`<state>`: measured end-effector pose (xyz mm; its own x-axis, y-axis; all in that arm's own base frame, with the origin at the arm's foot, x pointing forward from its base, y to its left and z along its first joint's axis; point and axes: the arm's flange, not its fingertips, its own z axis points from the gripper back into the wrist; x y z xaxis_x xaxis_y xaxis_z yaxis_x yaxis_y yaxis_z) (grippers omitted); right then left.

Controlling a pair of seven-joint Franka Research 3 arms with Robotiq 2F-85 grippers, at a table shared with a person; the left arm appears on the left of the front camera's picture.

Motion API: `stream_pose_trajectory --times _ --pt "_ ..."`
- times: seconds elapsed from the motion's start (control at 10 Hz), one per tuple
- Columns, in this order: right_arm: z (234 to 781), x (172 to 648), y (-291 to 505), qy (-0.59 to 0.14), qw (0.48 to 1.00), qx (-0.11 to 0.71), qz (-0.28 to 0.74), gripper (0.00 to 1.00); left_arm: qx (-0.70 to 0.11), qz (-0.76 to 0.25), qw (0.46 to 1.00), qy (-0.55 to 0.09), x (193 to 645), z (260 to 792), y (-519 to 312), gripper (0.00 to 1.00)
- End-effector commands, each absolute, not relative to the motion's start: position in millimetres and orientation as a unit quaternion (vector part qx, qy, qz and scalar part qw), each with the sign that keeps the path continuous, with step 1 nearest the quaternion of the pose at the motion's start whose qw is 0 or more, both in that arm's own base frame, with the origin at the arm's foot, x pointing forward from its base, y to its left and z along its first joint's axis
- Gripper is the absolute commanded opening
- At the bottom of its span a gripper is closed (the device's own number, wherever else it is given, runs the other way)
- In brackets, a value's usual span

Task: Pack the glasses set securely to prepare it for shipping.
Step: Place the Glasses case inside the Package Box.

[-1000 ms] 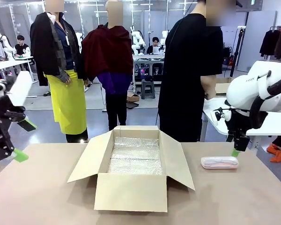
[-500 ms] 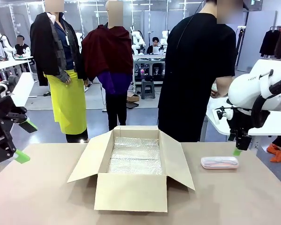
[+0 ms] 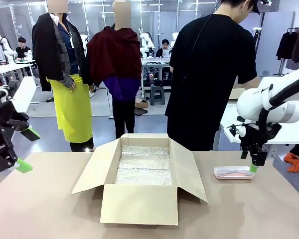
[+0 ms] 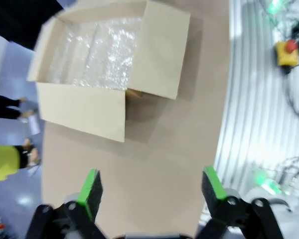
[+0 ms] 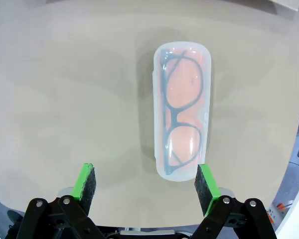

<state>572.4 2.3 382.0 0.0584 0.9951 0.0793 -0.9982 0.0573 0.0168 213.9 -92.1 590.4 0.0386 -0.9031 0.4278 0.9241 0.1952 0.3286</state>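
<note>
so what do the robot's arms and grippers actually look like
The right arm is glossy white and rounded, with small grey lettering and a black cable running along it. The left arm is white too. The left gripper and right gripper are black jointed linkages, and each finger is faced with green pads.

At right, the glasses case (image 5: 182, 112) is pale pink under a milky translucent top, with dark frames inside. The box (image 3: 138, 203) is plain brown cardboard, lined with clear dimpled bubble wrap (image 3: 143, 167). The left gripper (image 3: 26, 149) and right gripper (image 5: 145, 183) are black with green pads.
</note>
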Motion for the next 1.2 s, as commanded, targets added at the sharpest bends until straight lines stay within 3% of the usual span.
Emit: stream_pose_trajectory --times 0.0,0.4,0.6,0.7,1.1 --pt "384 578 1 -0.021 0.72 0.042 0.692 1.0 -0.065 -0.616 0.732 -0.283 225 598 -82 1.0" --pt "357 594 -3 -0.036 0.684 0.059 0.726 1.0 -0.083 -0.565 0.766 -0.296 232 594 -72 1.0" --pt "345 598 0 -0.042 0.69 0.062 0.72 1.0 -0.098 -0.529 0.785 -0.308 237 592 -67 1.0" --pt "341 600 2 -0.051 0.697 0.05 0.713 1.0 -0.083 -0.572 0.762 -0.293 231 593 -67 1.0" --pt "329 607 14 -0.058 0.702 0.033 0.709 1.0 -0.083 -0.572 0.762 -0.293 231 593 -67 1.0"
